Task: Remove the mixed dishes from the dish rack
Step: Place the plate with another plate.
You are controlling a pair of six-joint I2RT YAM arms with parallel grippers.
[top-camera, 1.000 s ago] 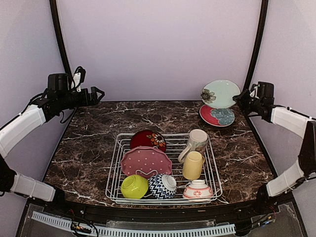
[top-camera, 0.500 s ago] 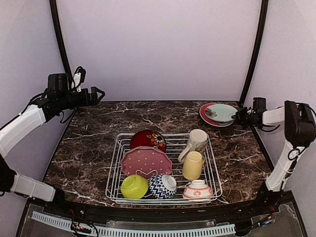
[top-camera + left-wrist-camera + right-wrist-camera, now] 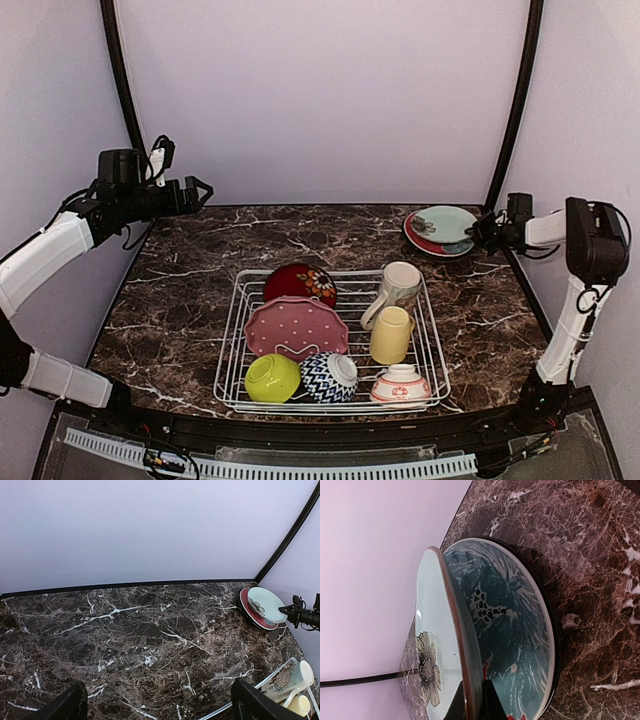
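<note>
The white wire dish rack (image 3: 232, 330) holds a red plate (image 3: 300, 283), a pink dotted plate (image 3: 296, 328), a cream mug (image 3: 398, 287), a yellow mug (image 3: 390, 335), a lime bowl (image 3: 272, 378), a navy-zigzag bowl (image 3: 330, 377) and a pink-white bowl (image 3: 401, 385). My right gripper (image 3: 478, 232) is shut on the rim of a teal flower plate (image 3: 447, 222), which leans on a black-rimmed plate (image 3: 425, 241) at the back right. The wrist view shows the fingertips (image 3: 470, 702) pinching the teal plate (image 3: 432, 645) over the black-rimmed plate (image 3: 520, 630). My left gripper (image 3: 200, 190) is open and empty, high at the far left.
Black frame posts rise at the back corners (image 3: 510, 110). The left wrist view shows the marble table (image 3: 150, 630), the plate stack (image 3: 265, 605) with the right gripper (image 3: 295, 612) at it, and the rack corner with the cream mug (image 3: 292, 677).
My right gripper has lowered the teal plate from upright in the air down onto the black-rimmed plate. The left arm has not moved.
</note>
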